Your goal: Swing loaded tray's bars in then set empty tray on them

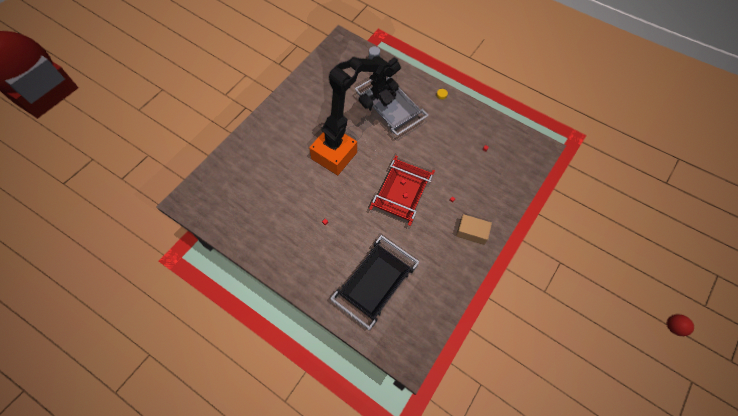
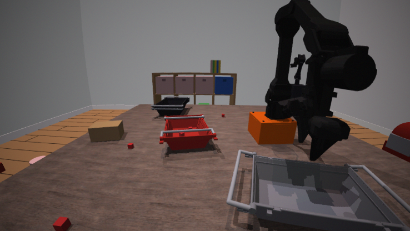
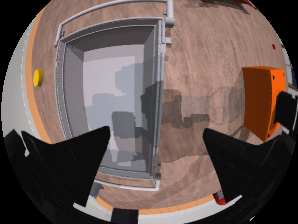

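The red tray (image 1: 413, 187) (image 2: 188, 142) stands upright with small red blocks (image 1: 405, 195) (image 2: 181, 134) inside. Both its wire bars, one nearer the grey tray (image 1: 411, 170) (image 2: 188, 131) and one farther off (image 1: 394, 204) (image 2: 184, 117), lie across its top. The empty grey tray (image 1: 405, 111) (image 2: 315, 213) (image 3: 100, 70) stands upright, its bars out over its ends. My gripper (image 1: 375, 100) (image 2: 306, 150) (image 3: 158, 133) is open and empty above its long wall on the base side, one finger over the inside, the other outside. Fingertip height above the rim is hard to tell.
An empty black tray (image 1: 374, 281) (image 2: 169, 111) stands beyond the red one, bars outward. A tan box (image 1: 474, 228) (image 2: 106, 131), loose red cubes (image 1: 452, 198) (image 2: 130, 145), a yellow disc (image 1: 442, 93) (image 3: 37, 78) and a grey cylinder (image 1: 374, 51) stand around. The orange base (image 1: 335, 153) (image 2: 275, 131) (image 3: 257, 95) is under the arm.
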`<state>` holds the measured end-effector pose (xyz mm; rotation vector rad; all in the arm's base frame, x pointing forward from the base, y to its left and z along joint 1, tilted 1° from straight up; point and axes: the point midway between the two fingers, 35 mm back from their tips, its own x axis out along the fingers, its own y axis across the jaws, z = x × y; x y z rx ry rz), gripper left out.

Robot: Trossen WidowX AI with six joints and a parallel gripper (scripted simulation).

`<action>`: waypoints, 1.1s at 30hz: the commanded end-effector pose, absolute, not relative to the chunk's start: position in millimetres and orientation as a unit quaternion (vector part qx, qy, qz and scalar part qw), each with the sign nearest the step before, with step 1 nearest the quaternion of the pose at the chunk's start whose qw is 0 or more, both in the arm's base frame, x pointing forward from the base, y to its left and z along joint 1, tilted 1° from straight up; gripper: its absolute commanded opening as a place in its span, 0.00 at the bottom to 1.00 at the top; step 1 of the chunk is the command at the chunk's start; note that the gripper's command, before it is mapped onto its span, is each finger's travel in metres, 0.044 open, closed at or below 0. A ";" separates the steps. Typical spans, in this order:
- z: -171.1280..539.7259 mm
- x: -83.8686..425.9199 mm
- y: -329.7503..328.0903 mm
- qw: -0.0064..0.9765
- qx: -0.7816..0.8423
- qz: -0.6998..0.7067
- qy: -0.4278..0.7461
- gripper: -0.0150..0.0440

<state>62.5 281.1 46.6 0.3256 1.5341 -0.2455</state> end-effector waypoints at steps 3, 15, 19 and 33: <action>27.6 62.2 280.8 0.702 0.146 -0.114 0.688 1.00; -29.3 64.5 281.3 0.702 0.146 -0.115 0.688 1.00; -36.0 64.6 280.5 0.702 0.146 -0.115 0.688 1.00; -36.0 64.6 280.5 0.702 0.146 -0.115 0.688 1.00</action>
